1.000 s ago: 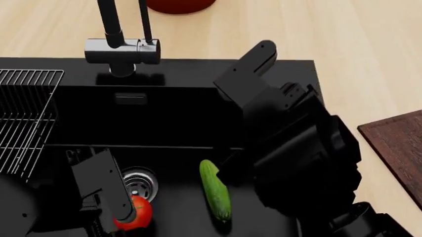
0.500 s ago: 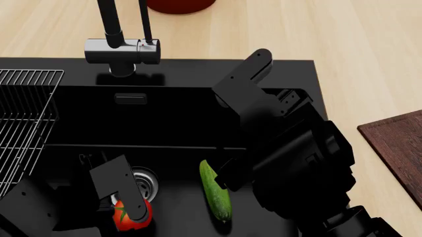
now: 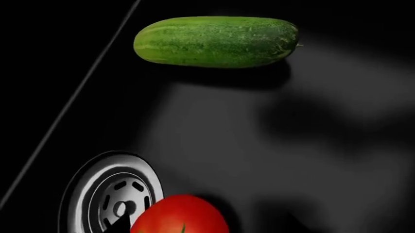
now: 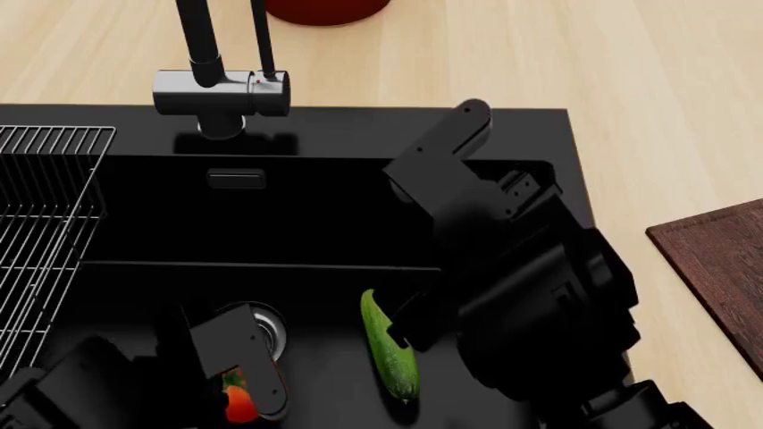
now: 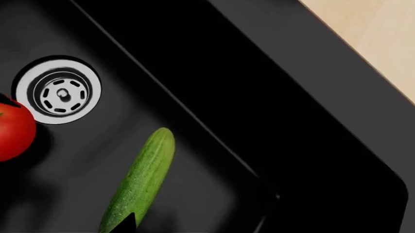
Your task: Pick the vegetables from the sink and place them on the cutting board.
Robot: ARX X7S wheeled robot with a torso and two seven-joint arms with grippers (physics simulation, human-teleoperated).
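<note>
Matte black: that was the sink [image 4: 143, 214] I worked in, and against its dark floor I made the steel drain [image 4: 264, 326] my landmark.
Tomato [image 4: 238, 402]: it sat on the sink floor just beside the drain, on the side nearer me, mostly hidden in the head view by my left arm; only a red sliver showed.
Cucumber [image 4: 390, 349]: it lay flat on the sink floor, off to the right of the drain and apart from the tomato, one end pointing toward the back wall.
Cutting board [image 4: 721, 268]: bare where I could see it, on the bench well to the right of the drain, past the sink rim.
Left gripper [image 4: 245, 380]: it hung over the tomato beside the drain; I could not tell whether its jaws were apart or together.
Right gripper [image 4: 412, 326]: it hovered just right of the cucumber; its jaws were hidden from me, so I could not tell.
Handling, tomato: I judged it glossy, round and prone to roll or squirt out; best taken across its widest part, gently, since it would bruise.
Handling, cucumber: I judged it stiff, light and smooth; best pinched across its middle so it would not tip.
Progress: neither vegetable had reached the board.
</note>
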